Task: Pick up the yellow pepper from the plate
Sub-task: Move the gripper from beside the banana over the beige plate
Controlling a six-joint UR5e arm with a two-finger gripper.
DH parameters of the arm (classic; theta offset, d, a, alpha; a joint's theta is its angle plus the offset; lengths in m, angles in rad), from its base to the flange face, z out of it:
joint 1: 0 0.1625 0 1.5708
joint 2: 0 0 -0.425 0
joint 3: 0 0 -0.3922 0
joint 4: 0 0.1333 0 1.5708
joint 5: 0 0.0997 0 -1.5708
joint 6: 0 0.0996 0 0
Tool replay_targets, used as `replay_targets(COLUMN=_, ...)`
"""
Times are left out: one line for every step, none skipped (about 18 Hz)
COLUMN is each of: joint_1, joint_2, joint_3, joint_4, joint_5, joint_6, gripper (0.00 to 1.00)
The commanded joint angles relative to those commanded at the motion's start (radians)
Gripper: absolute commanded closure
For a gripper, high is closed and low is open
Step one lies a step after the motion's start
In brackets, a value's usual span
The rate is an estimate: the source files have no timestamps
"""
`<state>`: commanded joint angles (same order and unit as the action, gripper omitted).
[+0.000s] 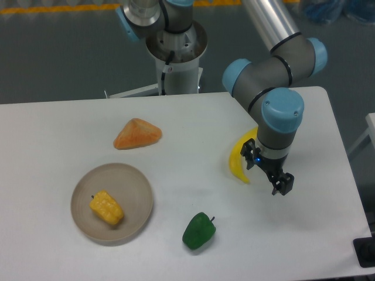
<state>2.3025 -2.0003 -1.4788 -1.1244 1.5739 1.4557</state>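
Note:
The yellow pepper [106, 207] is a small lumpy yellow-orange toy lying on its side inside the plate [132, 182], a round beige dish at the front left of the table. My gripper [280, 186] hangs far to the right of the plate, above the bare tabletop, next to a banana. Its dark fingers point down and I see nothing between them; they are wide open.
A curved yellow banana [238, 159] lies just left of the gripper, partly behind the wrist. A green pepper [199, 230] sits between plate and gripper near the front edge. An orange wedge-shaped toy [137, 134] lies behind the plate.

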Motion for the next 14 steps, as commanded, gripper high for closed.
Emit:
replay_targets(joint_1=0.0, joint_2=0.0, joint_3=0.0, joint_4=0.0, joint_5=0.0, joint_6=0.0, gripper=0.0)
replay_targets(joint_1=0.0, joint_2=0.0, joint_3=0.0, joint_4=0.0, joint_5=0.0, joint_6=0.0, gripper=0.0)
replay_targets(joint_1=0.0, joint_2=0.0, joint_3=-0.006, joint_4=0.002, joint_5=0.002, joint_6=0.0, gripper=0.0)
replay_targets(joint_1=-0.003, joint_2=0.0, joint_3=-0.011, joint_4=0.005, joint_5=0.0, joint_6=-0.002, gripper=0.0)
replay_targets(joint_1=-0.006, joint_2=0.0, joint_3=-0.011, joint_4=0.005, joint_5=0.002, joint_6=-0.008, gripper=0.0)
replay_targets(joint_1=-0.011, joint_2=0.002, joint_3=-0.012, joint_4=0.005, joint_5=0.0, joint_6=-0.017, gripper=0.0)
replay_targets(joint_1=-0.02, joint_2=0.005, joint_3=-0.014, joint_4=0.002, joint_5=0.002, joint_6=-0.023, gripper=0.0)
replay_targets(joint_1=-0.034, joint_2=0.008, joint_3=-0.014, joint_4=-0.002, joint_5=0.003, joint_6=-0.038, gripper=0.0)
replay_targets(joint_1=-0.05, joint_2=0.009, joint_3=-0.014, joint_4=-0.002, joint_5=0.005, joint_6=-0.066, gripper=0.0)
replay_targets(joint_1=-0.078, joint_2=0.012, joint_3=-0.015, joint_4=-0.005, joint_5=0.006, joint_6=-0.113, gripper=0.0)
replay_targets(joint_1=-0.096, joint_2=0.014, joint_3=-0.02, joint_4=-0.005, joint_5=0.006, joint_6=-0.15, gripper=0.0)
replay_targets(joint_1=-0.122, joint_2=0.02, joint_3=-0.026, joint_4=-0.005, joint_5=0.008, joint_6=-0.19, gripper=0.0)
replay_targets(joint_1=-0.147, joint_2=0.044, joint_3=-0.046, joint_4=-0.005, joint_5=0.011, joint_6=-0.228, gripper=0.0)
replay_targets(joint_1=-0.178, joint_2=0.072, joint_3=-0.078, joint_4=-0.003, joint_5=0.006, joint_6=-0.256, gripper=0.0)
